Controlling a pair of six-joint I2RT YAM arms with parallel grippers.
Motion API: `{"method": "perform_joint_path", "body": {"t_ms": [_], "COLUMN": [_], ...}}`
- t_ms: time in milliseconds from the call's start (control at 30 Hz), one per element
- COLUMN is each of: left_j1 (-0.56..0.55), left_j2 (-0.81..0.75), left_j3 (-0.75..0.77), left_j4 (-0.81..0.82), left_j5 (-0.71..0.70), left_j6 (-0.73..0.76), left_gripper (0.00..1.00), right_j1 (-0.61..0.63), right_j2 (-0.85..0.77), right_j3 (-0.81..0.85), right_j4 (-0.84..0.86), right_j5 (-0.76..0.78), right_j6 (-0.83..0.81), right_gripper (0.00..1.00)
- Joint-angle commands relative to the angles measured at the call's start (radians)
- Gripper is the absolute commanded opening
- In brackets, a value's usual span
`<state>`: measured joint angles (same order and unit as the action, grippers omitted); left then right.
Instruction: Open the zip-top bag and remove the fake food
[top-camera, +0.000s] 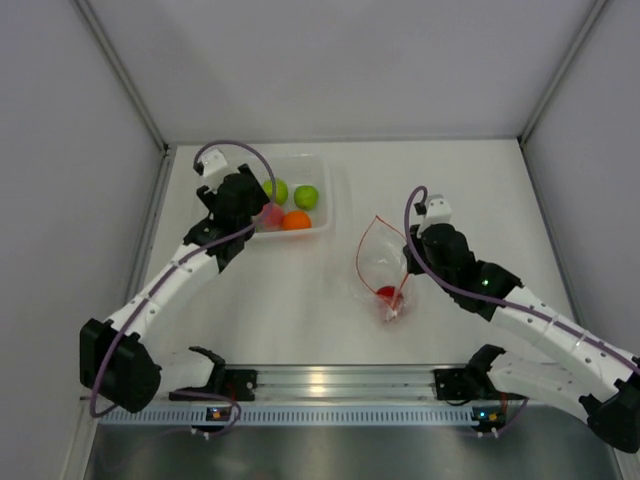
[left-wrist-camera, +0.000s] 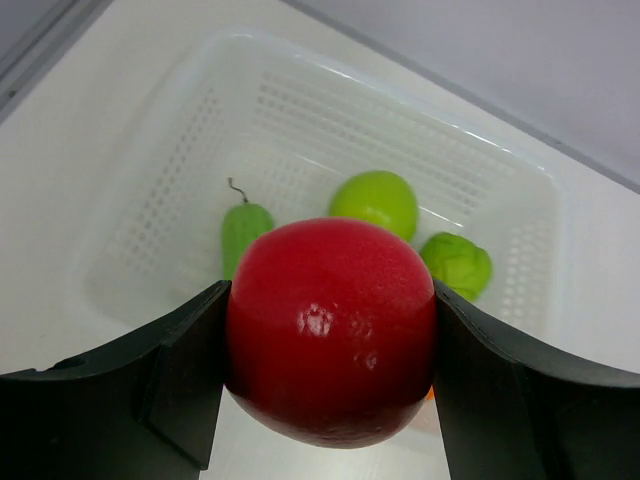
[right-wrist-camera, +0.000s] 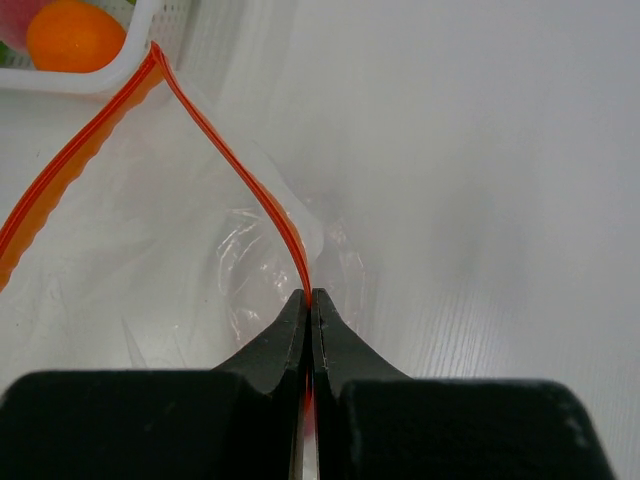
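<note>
My left gripper is shut on a glossy red ball of fake food, held just above the white perforated basket. In the top view this gripper hangs over the basket's near left part. The zip-top bag lies mid-table with its mouth gaping, and one red fruit sits inside near its bottom. My right gripper is shut on the bag's orange-red zipper strip, pinching one lip at the bag's right side.
The basket at the back holds two lime green fruits, an orange one and a pink one. White walls close in the table on three sides. A metal rail runs along the near edge.
</note>
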<state>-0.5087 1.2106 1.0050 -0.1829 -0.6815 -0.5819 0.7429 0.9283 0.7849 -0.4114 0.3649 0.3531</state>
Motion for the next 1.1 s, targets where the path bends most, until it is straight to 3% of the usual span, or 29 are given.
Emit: {"method": "perform_joint_path", "body": {"t_ms": [0, 267, 367, 433, 533, 567, 667, 767, 1000, 1067], "left_j1": [0.141, 0.343, 0.392, 0.412, 0.418, 0.418, 0.418, 0.418, 0.418, 0.415], "left_j2": [0.062, 0.391, 0.500, 0.568, 0.647, 0.662, 0.690, 0.675, 0.569, 0.497], "left_j3": [0.082, 0.292, 0.383, 0.455, 0.516, 0.556, 0.584, 0.580, 0.584, 0.578], "left_j4": [-0.056, -0.056, -0.067, -0.078, -0.111, -0.139, -0.159, -0.161, -0.179, -0.176], "left_j5": [0.101, 0.302, 0.376, 0.396, 0.402, 0.413, 0.430, 0.438, 0.581, 0.732], "left_j6": [-0.012, 0.004, -0.006, -0.001, 0.014, 0.017, 0.022, 0.014, -0.013, -0.027], "left_gripper": [0.05, 0.11, 0.34, 0.35, 0.53, 0.66, 0.86, 0.98, 0.98, 0.98], "right_j1": [-0.004, -0.004, -0.004, -0.002, -0.004, -0.002, -0.004, -0.005, -0.007, -0.005], "right_j2": [-0.028, -0.036, -0.039, -0.048, -0.062, -0.065, -0.075, -0.086, -0.100, -0.102], "right_j3": [-0.004, -0.007, -0.010, -0.015, -0.016, -0.016, -0.012, -0.007, 0.017, 0.027], "right_j4": [0.020, 0.020, 0.016, 0.013, 0.010, 0.005, -0.006, -0.013, -0.024, -0.017], "right_j5": [0.016, -0.001, -0.004, -0.007, -0.009, -0.007, -0.006, -0.003, -0.024, -0.047], "right_j6": [0.014, 0.007, 0.006, 0.006, 0.003, 0.001, -0.005, -0.005, 0.033, 0.056], "right_gripper": [0.00, 0.00, 0.00, 0.00, 0.00, 0.00, 0.00, 0.00, 0.00, 0.00]}}
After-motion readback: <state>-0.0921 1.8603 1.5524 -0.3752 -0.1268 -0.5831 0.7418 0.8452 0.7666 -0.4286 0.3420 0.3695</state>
